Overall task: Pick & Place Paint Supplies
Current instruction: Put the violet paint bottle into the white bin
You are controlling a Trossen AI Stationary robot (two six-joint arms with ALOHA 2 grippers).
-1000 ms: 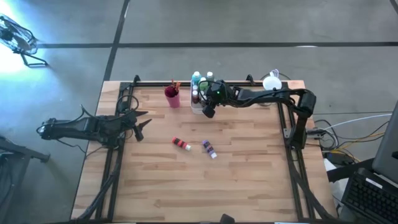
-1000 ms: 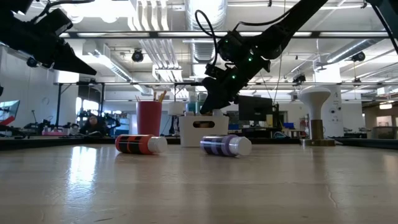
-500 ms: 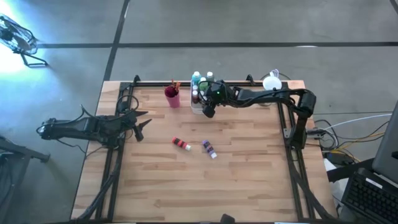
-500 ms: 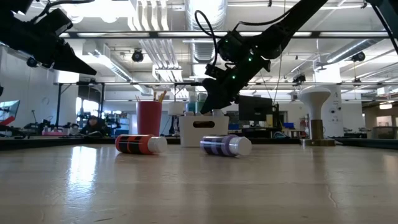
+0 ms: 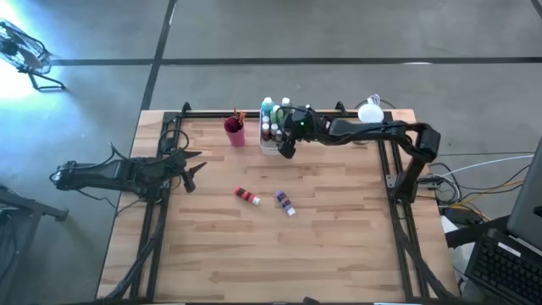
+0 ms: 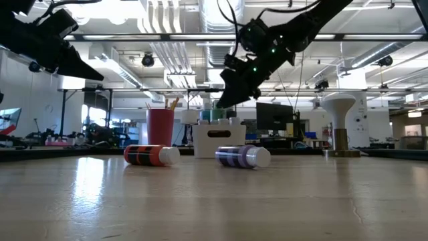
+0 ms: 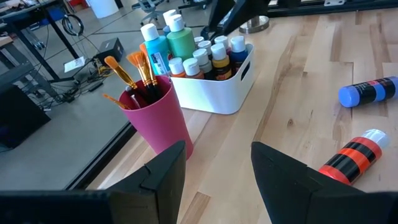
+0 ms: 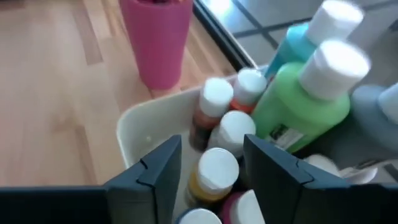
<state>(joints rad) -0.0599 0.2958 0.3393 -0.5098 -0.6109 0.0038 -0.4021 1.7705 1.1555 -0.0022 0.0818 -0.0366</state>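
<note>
The white tray [image 5: 269, 146] stands near the table's far edge, packed with upright paint bottles [image 8: 303, 99], white caps up. The magenta cup [image 5: 235, 132] to its left holds orange-tipped brushes [image 7: 127, 70]. A red bottle [image 5: 246, 196] and a purple bottle [image 5: 285, 202] lie on their sides mid-table. My right gripper [image 8: 211, 163] hangs open just above the tray's bottles and holds nothing. My left gripper [image 7: 217, 165] waits open at the table's left edge, pointing toward the cup.
A white mushroom-shaped object [image 5: 370, 112] stands at the far right corner of the table. Black frame rails [image 5: 394, 195] run along the left and right sides. Bare wood [image 5: 279, 254] stretches from the two lying bottles to the near edge.
My right gripper has risen from the tray's top to a little above it and drifted slightly to the right. The bottles, the cup and the tray stayed where they were.
</note>
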